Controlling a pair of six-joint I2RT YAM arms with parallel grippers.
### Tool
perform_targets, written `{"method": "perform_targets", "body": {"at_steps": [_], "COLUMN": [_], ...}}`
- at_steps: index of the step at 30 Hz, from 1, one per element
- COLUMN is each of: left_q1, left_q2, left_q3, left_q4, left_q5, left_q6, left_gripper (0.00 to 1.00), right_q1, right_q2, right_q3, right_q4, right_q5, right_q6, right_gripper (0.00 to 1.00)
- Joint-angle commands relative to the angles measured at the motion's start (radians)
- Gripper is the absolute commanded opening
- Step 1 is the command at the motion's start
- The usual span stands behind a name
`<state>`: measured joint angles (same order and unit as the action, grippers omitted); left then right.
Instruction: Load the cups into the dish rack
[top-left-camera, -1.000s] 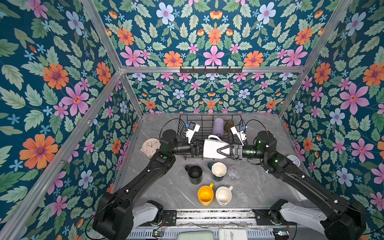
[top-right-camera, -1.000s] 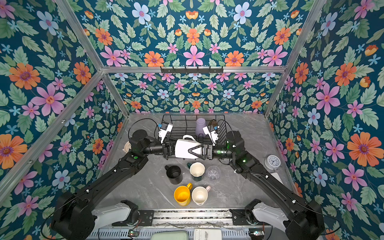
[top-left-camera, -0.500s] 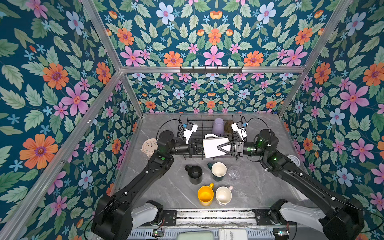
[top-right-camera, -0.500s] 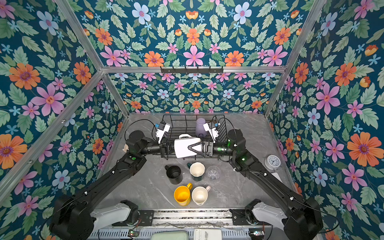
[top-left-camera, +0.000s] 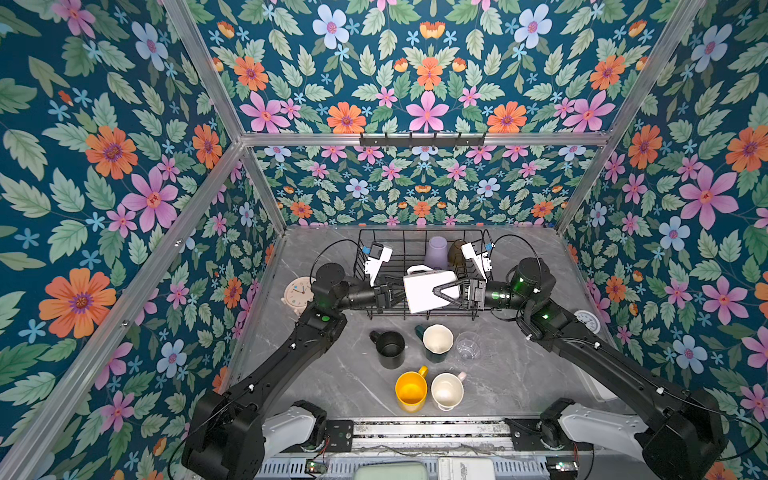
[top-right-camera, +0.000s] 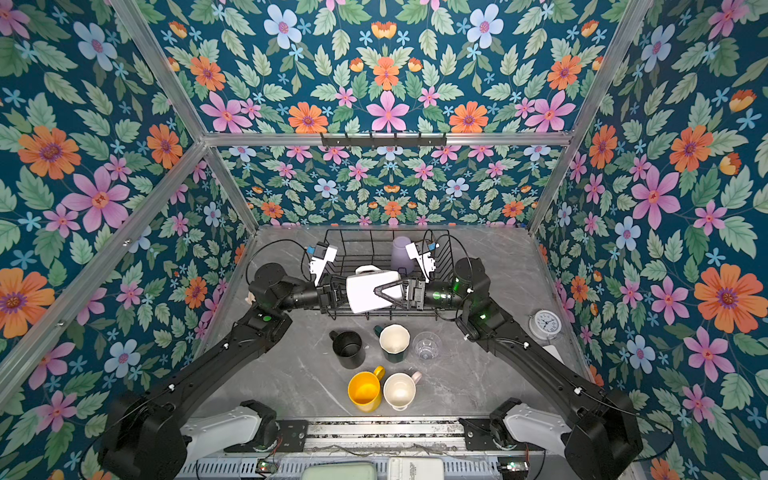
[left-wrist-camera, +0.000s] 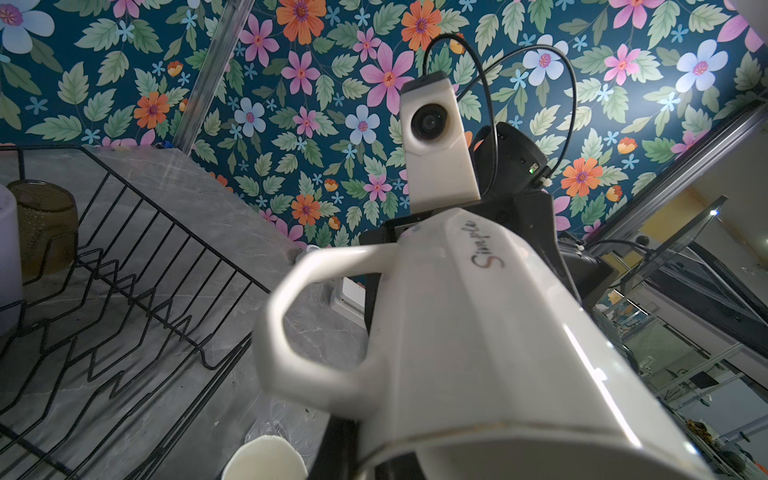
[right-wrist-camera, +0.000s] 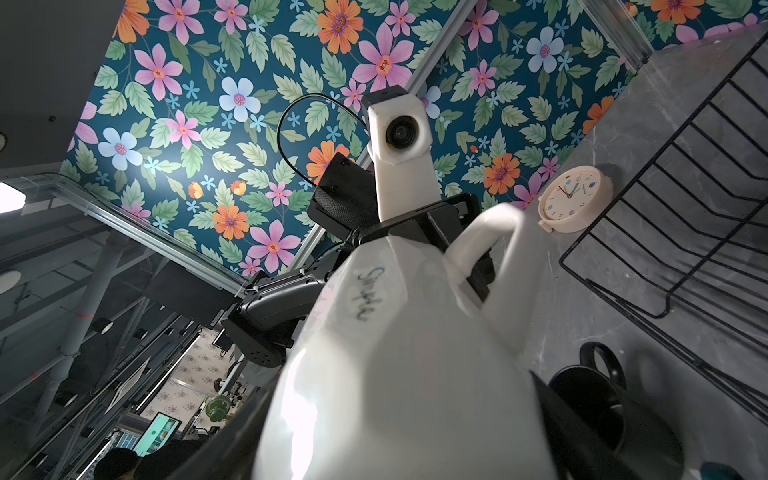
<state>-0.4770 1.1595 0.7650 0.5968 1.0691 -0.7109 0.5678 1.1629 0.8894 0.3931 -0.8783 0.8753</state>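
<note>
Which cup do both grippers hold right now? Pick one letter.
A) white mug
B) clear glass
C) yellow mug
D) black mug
A: the white mug lies on its side in the air between the left gripper and the right gripper, over the front of the dish rack.

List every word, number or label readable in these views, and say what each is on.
"Simple": dark script on the side of the white mug.
Dial numerals and small print on the pink clock: too blurred to read.
Dial numerals on the white clock: too small to read.
Nothing else is legible.
</note>
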Motion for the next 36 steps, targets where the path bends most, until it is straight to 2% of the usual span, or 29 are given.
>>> {"method": "perform_targets", "body": {"at_steps": [1, 7, 11, 16, 17, 20, 23, 36], "left_q1": [-0.012, -0.012, -0.013, -0.013, -0.012, -0.013, -0.012, -0.013], "left_q2": [-0.010, -0.015, -0.018, -0.016, -0.015, -0.011, -0.010, -0.007], "left_q3": [0.010, 0.008, 0.008, 0.011, 0.012, 0.015, 0.017, 0.023], "left_q4": [0.159, 0.161, 0.162, 0.164, 0.163, 0.160, 0.161, 0.155], "left_q5": [0.043, 0.043, 0.042, 0.047, 0.049, 0.055, 0.058, 0.063], "left_q6": [-0.055, -0.054, -0.053, -0.053, -0.053, -0.053, -0.053, -0.057], "left_gripper": [0.00, 0.05, 0.00, 0.00, 0.00, 0.00, 0.00, 0.00], "right_q1": [0.015, 0.015, 0.015, 0.017, 0.018, 0.018, 0.018, 0.017], "right_q2": [0.014, 0.007, 0.000, -0.001, -0.001, -0.003, -0.003, -0.013], "right_q3": [-0.010, -0.005, 0.005, 0.018, 0.021, 0.022, 0.027, 0.029], "right_q4": [-0.068, -0.094, -0.147, -0.216, -0.230, -0.247, -0.267, -0.319], "right_q5": [0.037, 0.054, 0.062, 0.059, 0.061, 0.061, 0.067, 0.084], "right_q6": [-0.027, -0.044, -0.072, -0.110, -0.117, -0.125, -0.133, -0.152], "right_gripper": [0.00, 0.00, 0.00, 0.00, 0.03, 0.21, 0.35, 0.55]}}
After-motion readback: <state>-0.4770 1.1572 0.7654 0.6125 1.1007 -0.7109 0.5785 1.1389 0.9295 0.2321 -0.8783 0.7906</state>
